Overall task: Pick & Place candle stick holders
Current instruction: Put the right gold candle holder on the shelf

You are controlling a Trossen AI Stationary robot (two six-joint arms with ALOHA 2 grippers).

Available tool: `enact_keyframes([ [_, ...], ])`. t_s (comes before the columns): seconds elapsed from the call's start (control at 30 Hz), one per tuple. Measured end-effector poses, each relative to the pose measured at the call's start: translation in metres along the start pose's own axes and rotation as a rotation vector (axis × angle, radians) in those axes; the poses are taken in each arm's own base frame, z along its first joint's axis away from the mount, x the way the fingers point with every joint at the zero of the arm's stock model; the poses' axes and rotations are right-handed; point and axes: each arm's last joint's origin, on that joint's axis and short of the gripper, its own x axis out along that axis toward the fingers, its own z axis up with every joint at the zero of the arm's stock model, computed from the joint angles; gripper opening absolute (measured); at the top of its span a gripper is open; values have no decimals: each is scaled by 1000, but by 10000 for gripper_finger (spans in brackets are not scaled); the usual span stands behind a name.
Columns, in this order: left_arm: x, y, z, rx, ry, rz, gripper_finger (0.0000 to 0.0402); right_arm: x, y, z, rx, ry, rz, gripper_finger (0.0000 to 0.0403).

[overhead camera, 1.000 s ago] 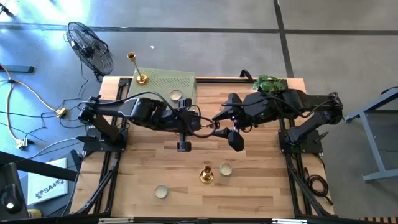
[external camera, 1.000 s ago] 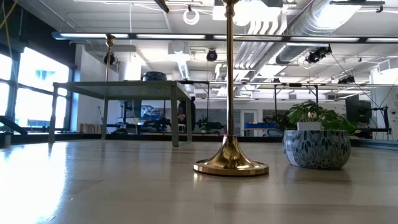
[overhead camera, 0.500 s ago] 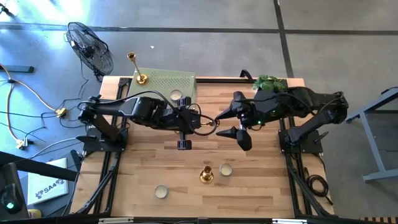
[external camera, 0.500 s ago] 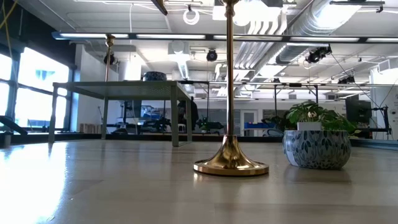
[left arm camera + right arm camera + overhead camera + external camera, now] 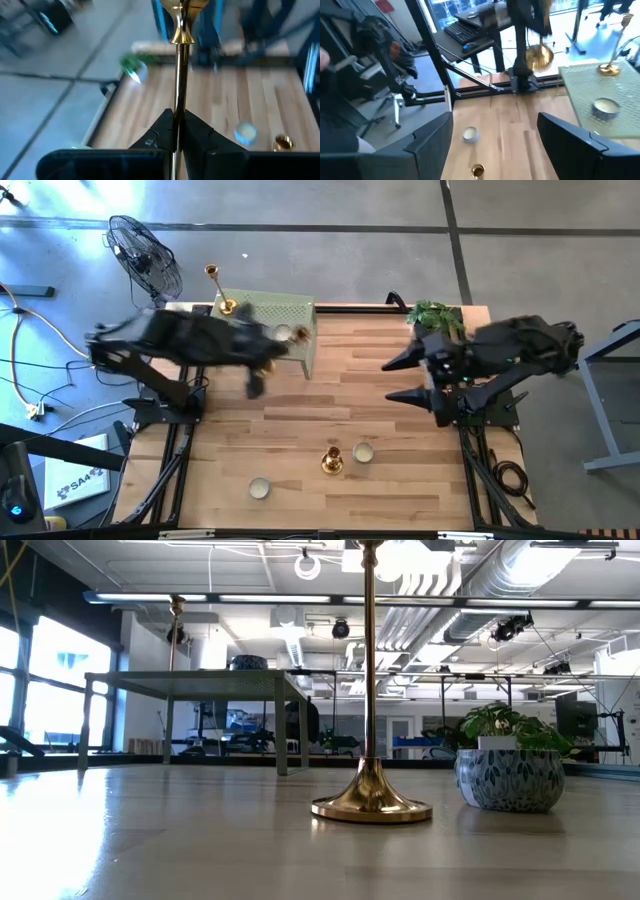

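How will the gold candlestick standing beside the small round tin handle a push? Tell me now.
The gold candlestick probably tips easily: a tall thin stem rises over a small round base. Its polished metal looks slippery, so a grip may slide. It seems rigid; toppled, it would likely roll in an arc.

Grey concrete floor (image 5: pixel 330 205), standing fan (image 5: pixel 145 255), bright windows (image 5: pixel 45 680), exposed ceiling ducts (image 5: pixel 450 575)
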Motion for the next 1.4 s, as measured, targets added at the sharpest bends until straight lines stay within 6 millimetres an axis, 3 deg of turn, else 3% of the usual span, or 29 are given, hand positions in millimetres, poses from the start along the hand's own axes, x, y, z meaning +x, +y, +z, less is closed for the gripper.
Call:
enact_keyframes([
  [0.17, -60, 25, -7, -64, -151, 86, 14, -15, 12, -10, -24, -1, -95, 285],
  [0.37, -94, 46, -41, -141, -271, 128, 14, -26, 23, -17, -49, -30, -167, 285],
  [0.73, -90, 64, -155, -244, -516, 151, 14, -31, 30, -21, -66, -54, -214, 284],
  [0.9, -88, 73, -200, -275, -565, 259, 14, -28, 30, -23, -32, -54, -233, 284],
  [1.03, -87, 80, -224, -326, -534, 420, 14, -26, 31, -22, -38, -62, -229, 284],
  [1.2, -81, 81, -241, -334, -463, 621, 14, -23, 33, -22, -44, -71, -229, 284],
  [1.4, -77, 82, -258, -343, -456, 636, 15, -17, 36, -23, -56, -59, -228, 284],
])
